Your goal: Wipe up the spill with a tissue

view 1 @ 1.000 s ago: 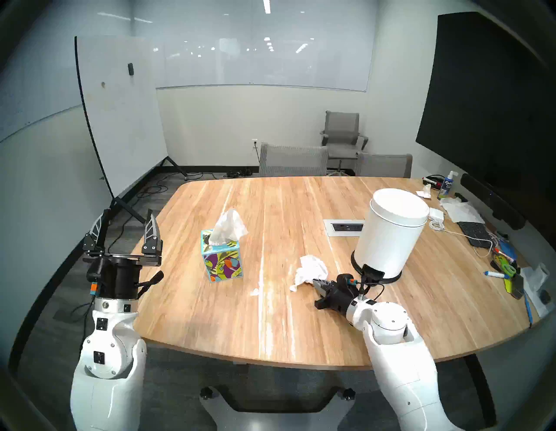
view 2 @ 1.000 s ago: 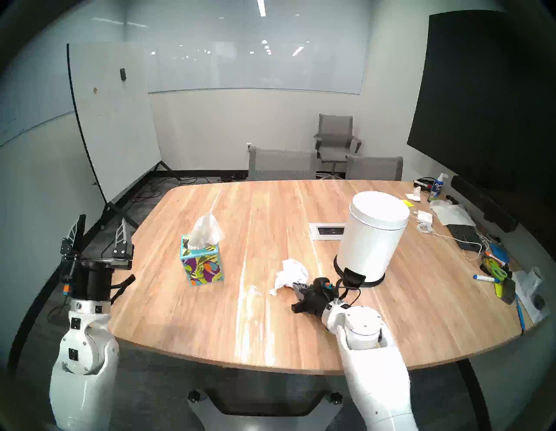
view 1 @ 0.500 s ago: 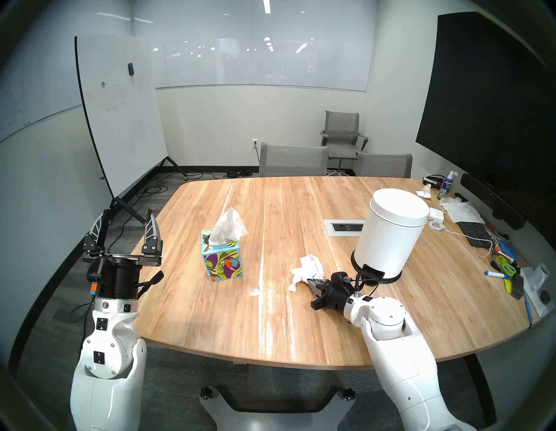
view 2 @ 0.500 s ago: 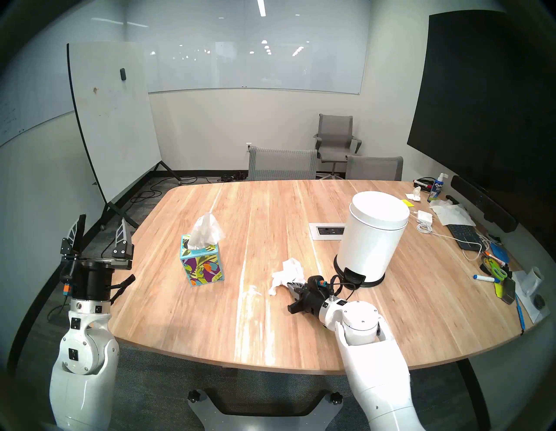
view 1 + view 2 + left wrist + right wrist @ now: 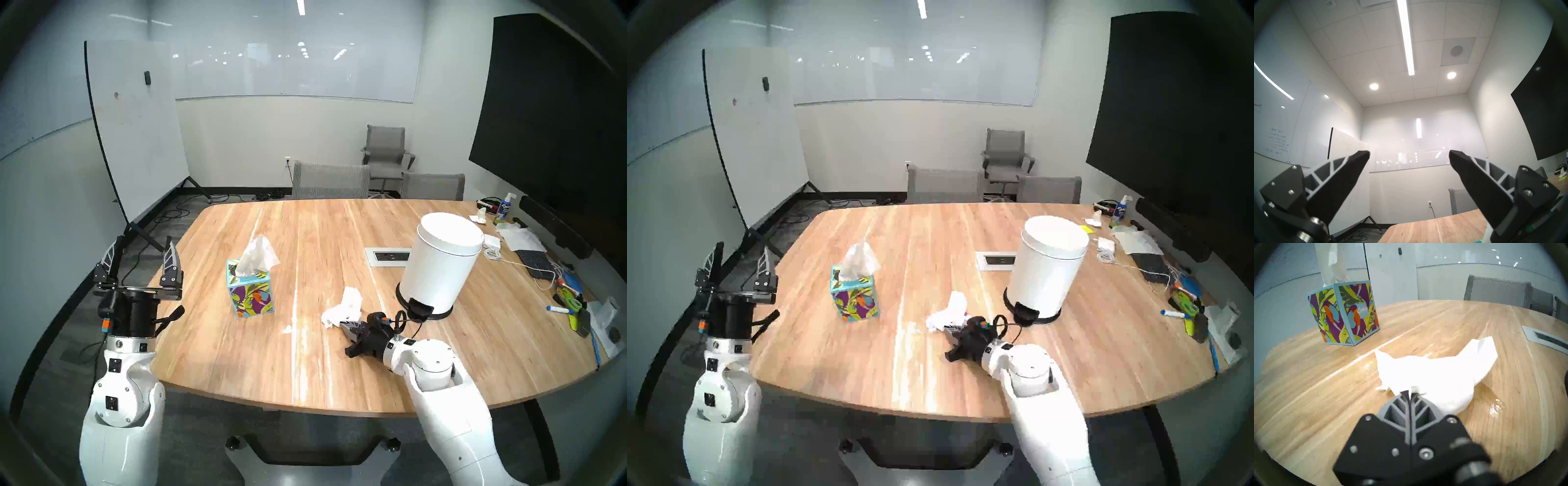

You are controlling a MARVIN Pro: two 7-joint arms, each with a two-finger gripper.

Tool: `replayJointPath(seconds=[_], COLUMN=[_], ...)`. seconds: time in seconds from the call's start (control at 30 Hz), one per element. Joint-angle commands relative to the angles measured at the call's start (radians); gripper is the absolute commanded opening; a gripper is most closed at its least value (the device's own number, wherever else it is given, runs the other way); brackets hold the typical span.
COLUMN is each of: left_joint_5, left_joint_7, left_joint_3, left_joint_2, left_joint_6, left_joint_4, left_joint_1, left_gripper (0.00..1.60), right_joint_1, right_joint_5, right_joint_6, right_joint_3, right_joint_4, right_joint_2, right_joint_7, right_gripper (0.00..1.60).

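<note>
Right gripper (image 5: 1409, 392) is clamped on a crumpled white tissue (image 5: 1434, 377), jaws pressed together with paper pinched at the tips, and the wad lies on the wooden table (image 5: 237, 356). Landmark: white pedal bin (image 5: 441, 264). The tissue sits just to the near left of the bin's base. A glossy wet film (image 5: 1495, 408) shows on the wood right beside the tissue on the bin side, so part of the spill looks uncovered; a small pale blot (image 5: 287, 328) lies further left of the bin, near a glare streak, apart from the tissue. Judgement: wiping is under way, not finished. To do it well, keep the wad flat and low, drag it back across the wet patch toward the bin, then sweep out to the pale blot; light pressure, as thin tissue may tear or shed. Room: open wood to the left of the bin as far as the tissue box (image 5: 249, 288), and toward the near table edge; tight on the bin side, where the pedal (image 5: 420, 309) and the wrist cable sit close. Left gripper (image 5: 140, 261) is spread wide, empty, raised off the table's left edge, far from the bin.
</note>
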Motion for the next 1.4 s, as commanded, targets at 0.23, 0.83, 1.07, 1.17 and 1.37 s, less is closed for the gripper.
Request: replayJointPath(seconds=[0.23, 0.83, 1.07, 1.17, 1.37], left_joint_5=[0.001, 0.001, 0.001, 0.001, 0.001], left_joint_7=[0.001, 0.001, 0.001, 0.001, 0.001], left_joint_3=[-0.002, -0.002, -0.002, -0.002, -0.002], left_joint_2=[-0.002, -0.002, -0.002, -0.002, -0.002], left_joint_6=[-0.007, -0.007, -0.007, -0.007, -0.007], left_joint_4=[-0.018, -0.018, -0.018, -0.018, -0.018], left_joint_1=[0.002, 0.002, 0.002, 0.002, 0.002], left_gripper=[1.60, 1.60, 1.60, 1.60, 1.60], right_joint_1=[-0.089, 0.011, -0.042, -0.057, -0.057], right_joint_5=[0.016, 0.005, 0.018, 0.022, 0.024], right_joint_6=[0.014, -0.021, -0.023, -0.003, 0.020], right_joint_3=[0.069, 0.025, 0.062, 0.074, 0.082], right_joint_4=[-0.099, 0.038, -0.022, -0.068, -0.095], right_joint_2=[0.056, 0.037, 0.033, 0.038, 0.051], right_joint_7=[0.034, 0.055, 0.048, 0.056, 0.080], right_gripper=[0.00, 0.00, 0.00, 0.00, 0.00])
